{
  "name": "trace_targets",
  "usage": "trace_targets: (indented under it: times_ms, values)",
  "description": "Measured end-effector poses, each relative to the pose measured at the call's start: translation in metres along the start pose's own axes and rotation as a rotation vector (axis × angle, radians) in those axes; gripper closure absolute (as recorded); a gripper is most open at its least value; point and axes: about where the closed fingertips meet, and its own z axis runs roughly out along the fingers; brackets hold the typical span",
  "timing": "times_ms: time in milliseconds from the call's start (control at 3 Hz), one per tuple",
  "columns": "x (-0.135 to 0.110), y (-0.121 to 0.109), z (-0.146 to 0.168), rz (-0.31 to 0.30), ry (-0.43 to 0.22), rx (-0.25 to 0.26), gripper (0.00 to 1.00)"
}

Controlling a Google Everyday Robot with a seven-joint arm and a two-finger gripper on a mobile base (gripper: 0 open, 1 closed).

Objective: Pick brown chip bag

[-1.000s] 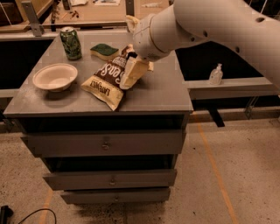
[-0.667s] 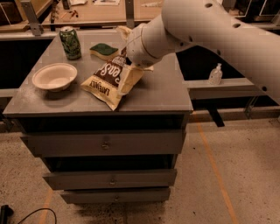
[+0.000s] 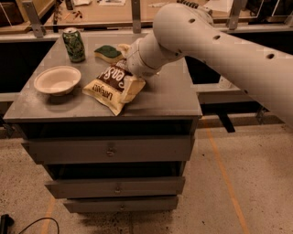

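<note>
**Desk:** Where is the brown chip bag (image 3: 112,85)?

**Photographer:** It lies on the grey top of a drawer cabinet (image 3: 171,98), just right of a white bowl (image 3: 57,80). Its long axis runs diagonally. One cream end points at the cabinet's front edge and the other reaches back and right toward a green-topped sponge (image 3: 108,51). The white lettering faces up.

**Desk:** And the gripper (image 3: 129,64)?

**Photographer:** It sits at the bag's far end, mostly hidden behind the white arm's (image 3: 206,41) thick wrist. It is still mostly open and starting to close.

**Desk:** What else is there?

**Photographer:** A green can (image 3: 74,44) stands upright at the back left corner, behind the bowl. The cabinet has three drawers (image 3: 110,148) and stands on a speckled floor (image 3: 261,196) crossed by an orange line (image 3: 224,176). A wooden workbench (image 3: 105,13) runs behind it. A black cable (image 3: 27,224) lies at the lower left.
</note>
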Motion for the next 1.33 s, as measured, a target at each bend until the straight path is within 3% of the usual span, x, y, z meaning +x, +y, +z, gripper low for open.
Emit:
trace_targets:
  times_ms: [333, 667, 1000, 1333]
  values:
    - [-0.01, 0.004, 0.021, -0.012, -0.051, -0.014, 0.49]
    - [-0.018, 0.008, 0.029, -0.013, -0.082, -0.022, 0.73]
    - [-0.017, 0.008, 0.027, 0.008, -0.067, -0.013, 0.96]
    - [0.005, 0.0, 0.0, 0.107, 0.005, 0.071, 1.0]
